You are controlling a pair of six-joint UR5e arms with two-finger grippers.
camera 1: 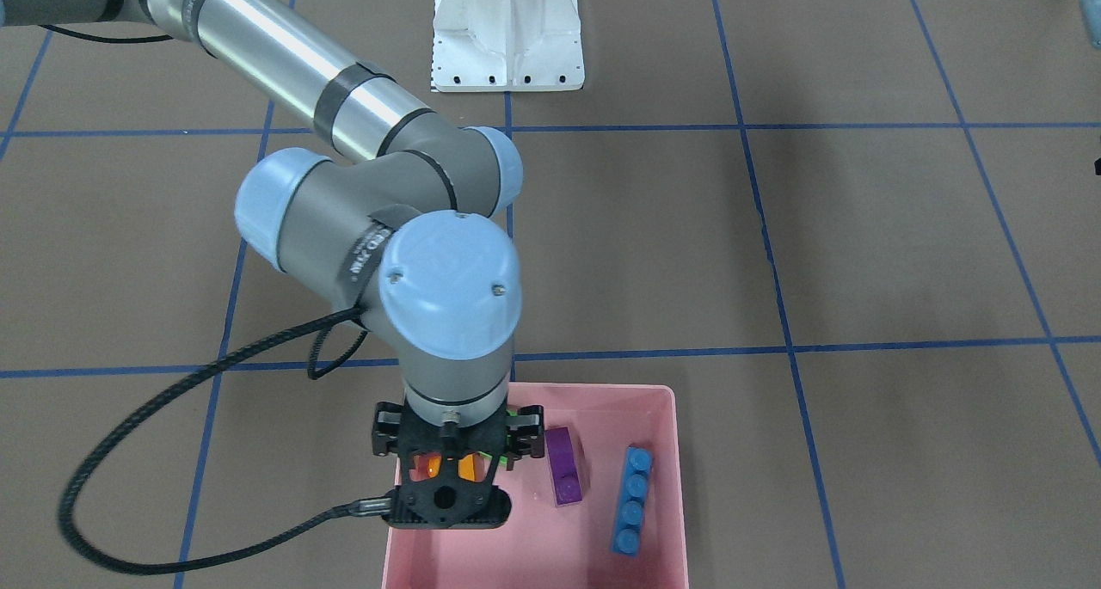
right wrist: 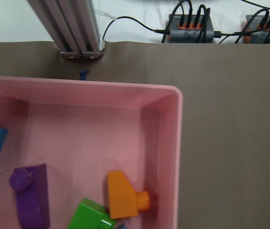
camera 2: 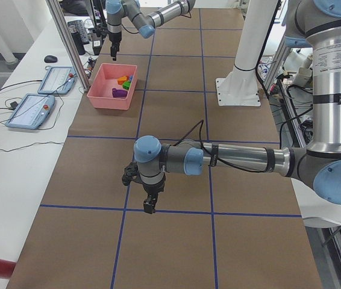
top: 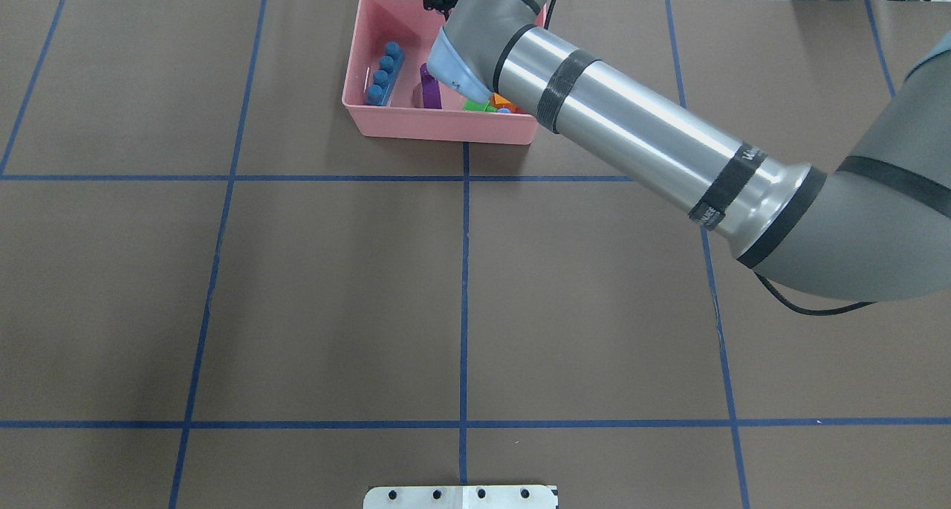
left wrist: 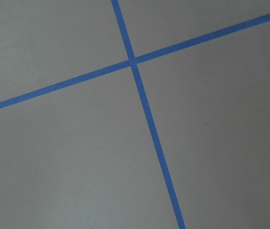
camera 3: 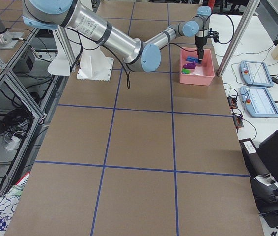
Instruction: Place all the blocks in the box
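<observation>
The pink box (camera 1: 662, 417) stands at the table's far edge in the overhead view (top: 438, 126). In it lie the long blue block (camera 1: 632, 500), the purple block (camera 1: 565, 476), the orange block (right wrist: 123, 194) and the green block (right wrist: 91, 217). A tiny blue block (top: 504, 111) peeks out beside the orange one. My right gripper (camera 1: 447, 486) hangs above the box over the orange block. I cannot tell if it is open or shut. My left gripper (camera 2: 149, 206) hovers over bare table, far from the box. I cannot tell its state.
The white robot base (camera 1: 507, 34) stands at the table's middle near the robot. An aluminium post (right wrist: 73, 28) rises just beyond the box. Two tablets (camera 2: 32, 111) lie on the side bench. Blue tape lines (left wrist: 144, 105) cross the brown table.
</observation>
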